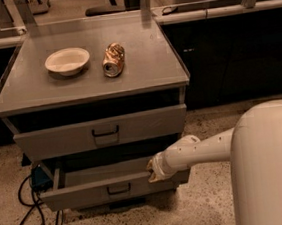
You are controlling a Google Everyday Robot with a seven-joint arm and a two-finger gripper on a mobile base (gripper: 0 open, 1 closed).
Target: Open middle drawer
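The middle drawer (79,196) is a grey, shallow drawer with a small black handle (119,188) at the centre of its front. It stands pulled out from the grey cabinet, with its dark inside showing. My gripper (151,172) sits at the top edge of the drawer's front panel, right of the handle, at the end of my white arm (200,151) reaching in from the right. The taller drawer (58,139) with the larger handle is above it and also stands slightly out. The lowest drawer is hidden under the open one.
A white bowl (67,60) and a crushed gold can (113,59) lie on the cabinet top (152,73). Black cables (26,217) and a blue box (39,176) lie on the floor at the left. My white body (272,166) fills the lower right.
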